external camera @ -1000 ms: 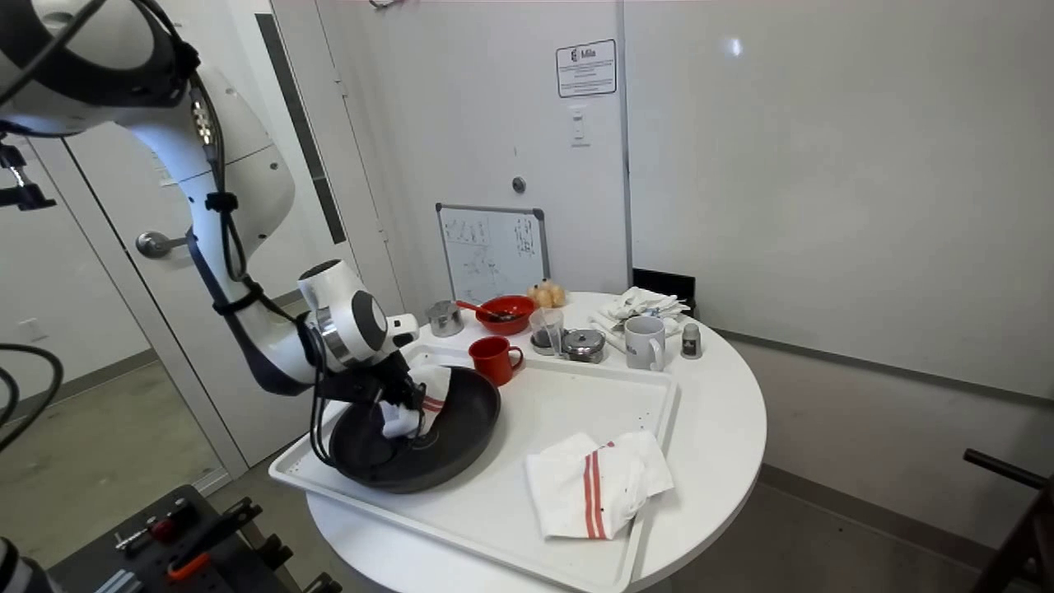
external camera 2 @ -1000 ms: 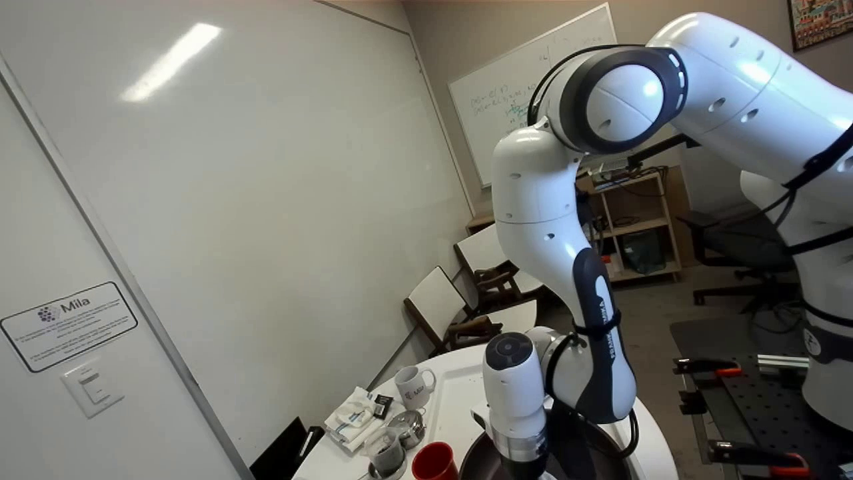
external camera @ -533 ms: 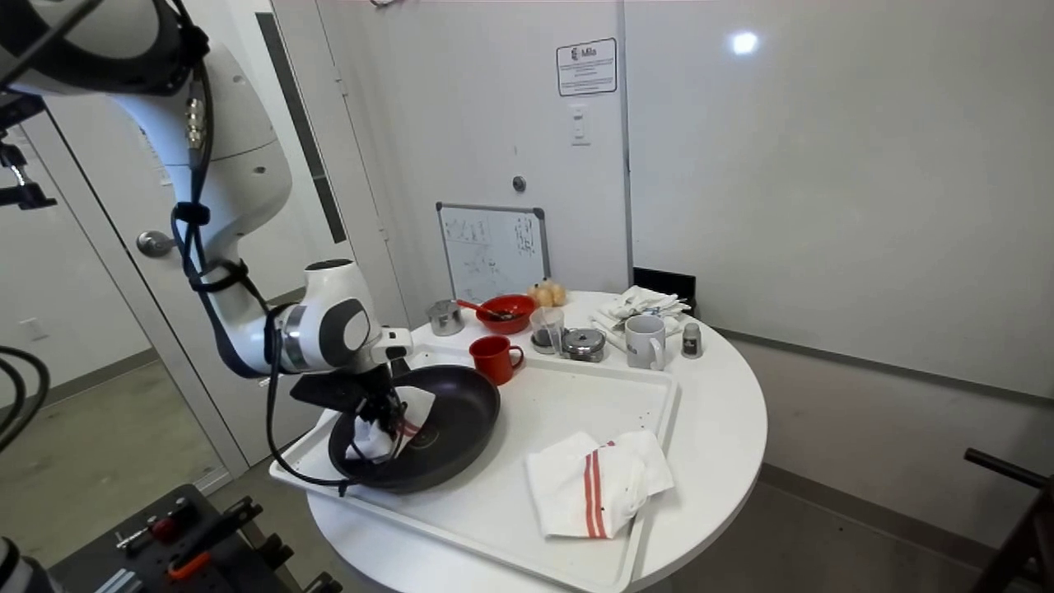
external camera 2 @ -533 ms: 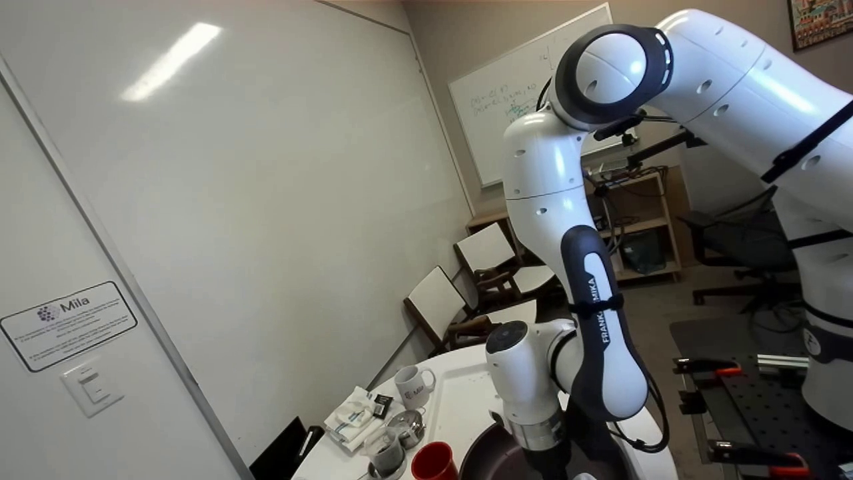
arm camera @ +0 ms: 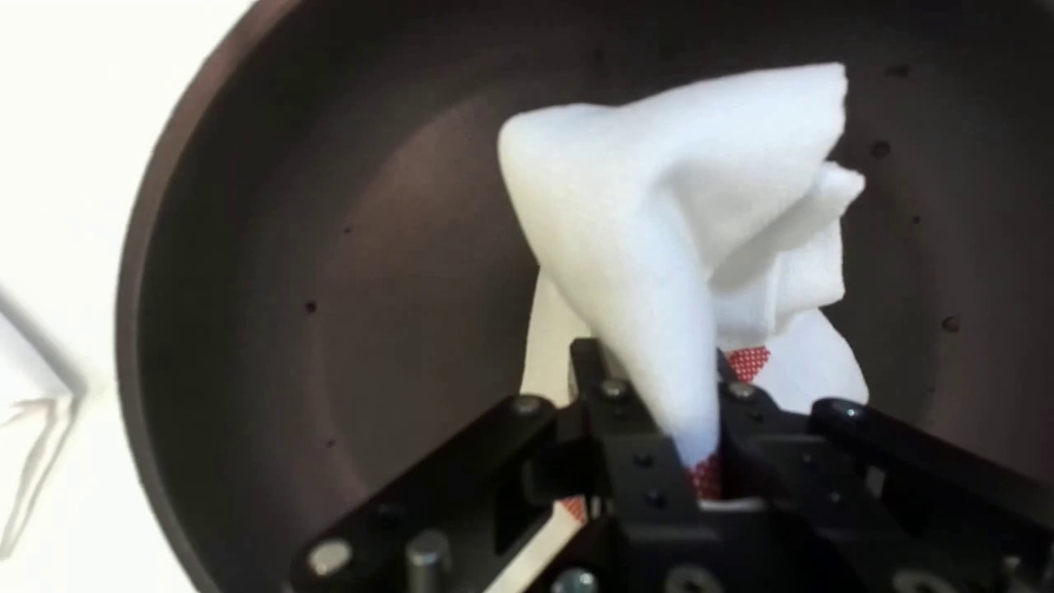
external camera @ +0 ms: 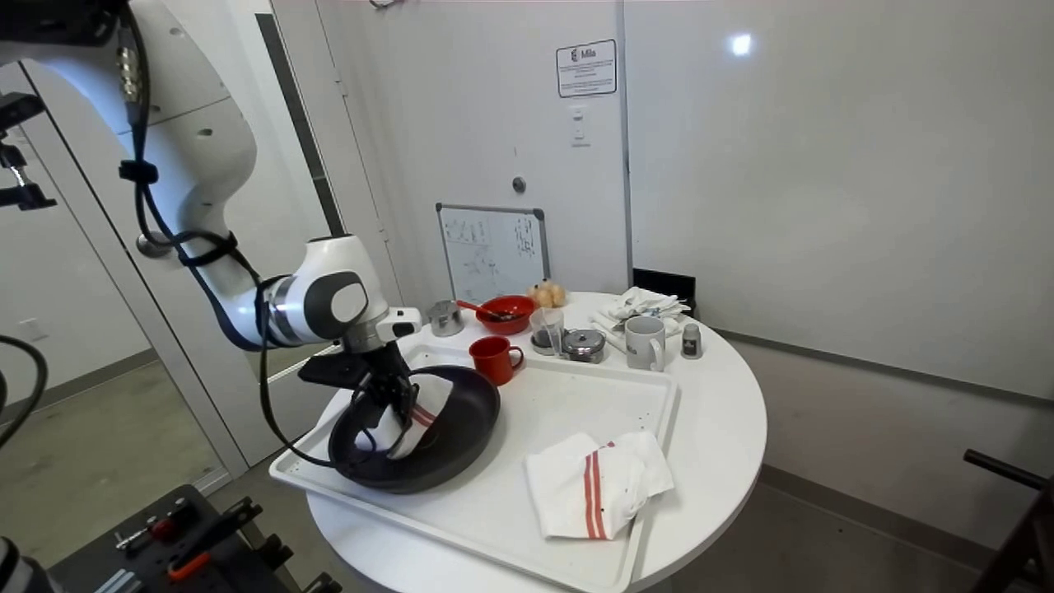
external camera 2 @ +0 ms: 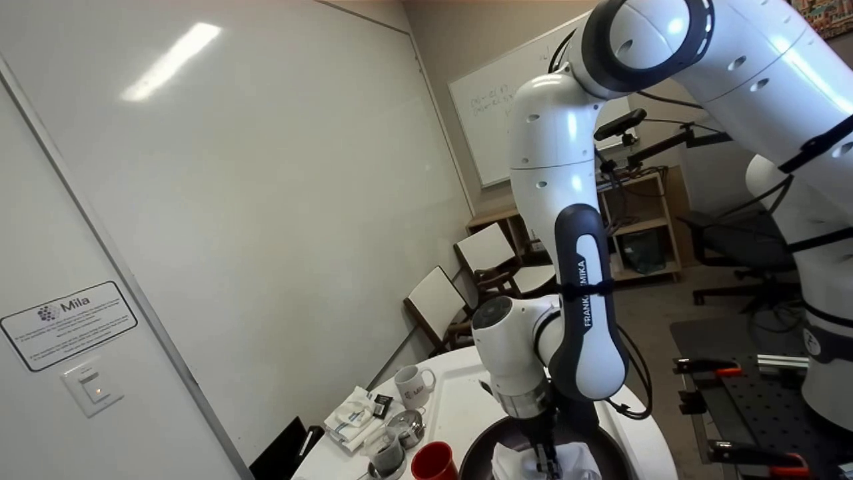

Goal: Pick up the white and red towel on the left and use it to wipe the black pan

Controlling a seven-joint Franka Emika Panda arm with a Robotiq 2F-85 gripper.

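robotics lab in an office-style room
in an exterior view, a jointed robot arm (external camera 2: 560,147) stands near a black perforated bench (external camera 2: 766,413) with clamps (external camera 2: 740,453); behind are a scribbled whiteboard (external camera 2: 483,133), wooden-framed chairs (external camera 2: 434,300) and a shelf unit (external camera 2: 678,213); a wall sign (external camera 2: 73,327) reads "mila".

In an exterior view the black pan (external camera 2: 485,448) and red mug (external camera 2: 434,461) are cropped below; in the wrist view the gripper (arm camera: 656,358) hides part of the towel (arm camera: 626,198). What the red bowl (external camera: 510,327) holds, by the far edge of the counter (external camera: 716,412), is unclear.
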